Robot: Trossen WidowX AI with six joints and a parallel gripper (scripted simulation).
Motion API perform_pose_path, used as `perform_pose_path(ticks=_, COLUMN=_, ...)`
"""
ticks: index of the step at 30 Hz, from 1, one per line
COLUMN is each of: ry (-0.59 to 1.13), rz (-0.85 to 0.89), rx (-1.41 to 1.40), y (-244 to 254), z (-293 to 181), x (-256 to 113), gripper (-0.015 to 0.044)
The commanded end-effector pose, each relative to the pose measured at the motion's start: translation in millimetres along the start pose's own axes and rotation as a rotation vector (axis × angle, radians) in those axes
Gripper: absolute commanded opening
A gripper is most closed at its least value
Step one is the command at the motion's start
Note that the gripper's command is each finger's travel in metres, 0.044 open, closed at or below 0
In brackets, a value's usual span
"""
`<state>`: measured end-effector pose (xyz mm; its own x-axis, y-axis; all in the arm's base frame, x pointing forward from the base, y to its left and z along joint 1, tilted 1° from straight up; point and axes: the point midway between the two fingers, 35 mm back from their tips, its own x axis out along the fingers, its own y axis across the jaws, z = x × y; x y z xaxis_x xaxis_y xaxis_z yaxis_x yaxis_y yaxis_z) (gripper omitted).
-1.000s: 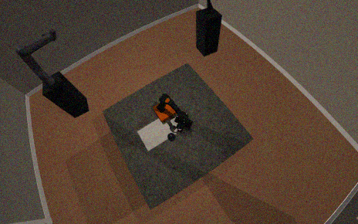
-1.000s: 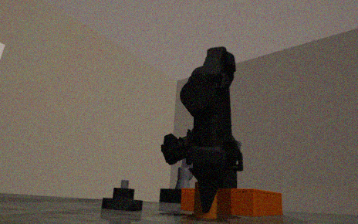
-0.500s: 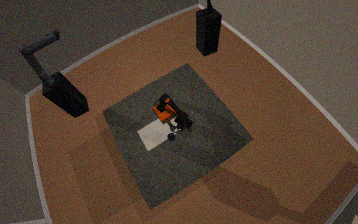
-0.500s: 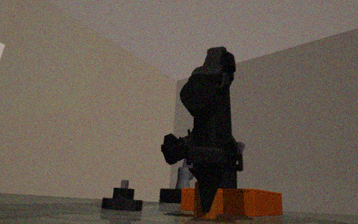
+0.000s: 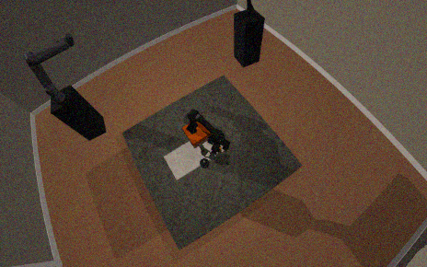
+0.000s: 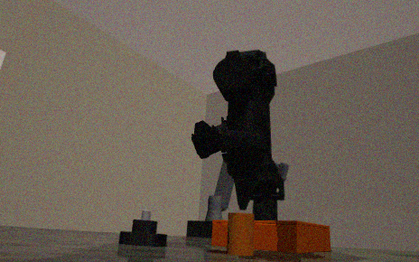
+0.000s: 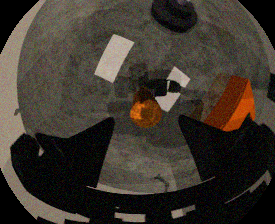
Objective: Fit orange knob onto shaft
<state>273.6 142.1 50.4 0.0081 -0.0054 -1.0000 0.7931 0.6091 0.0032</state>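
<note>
The orange knob (image 6: 240, 235) (image 7: 146, 113) stands on end on the table, away from the pedestal. A darker patch shows on its upper face in the wrist view; I cannot tell whether it is the hole. My gripper (image 7: 146, 119) is open, its fingers apart above the knob and not holding it. The dark round pedestal (image 5: 204, 163) (image 6: 144, 228) (image 7: 174, 16) stands to the left of the knob in the exterior view, with the silver shaft (image 6: 145, 215) upright and bare on top. The shaft's flat side cannot be made out.
An orange block (image 5: 195, 133) (image 6: 311, 236) (image 7: 239, 102) lies close to the arm, behind and right of the knob in the exterior view. A white rectangle (image 5: 183, 162) (image 7: 114, 58) lies on the dark mat (image 5: 248, 138), and white patches also show beside the knob in the wrist view.
</note>
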Motion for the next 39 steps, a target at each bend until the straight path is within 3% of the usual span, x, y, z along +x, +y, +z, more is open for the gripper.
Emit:
perform_pose_path(ticks=1, ry=-0.006, rz=0.013, rx=0.004, y=0, z=0, x=-22, gripper=0.044)
perform_pose_path(ticks=39, ry=-0.006, rz=0.012, rx=0.004, y=2, z=2, x=33, gripper=0.044)
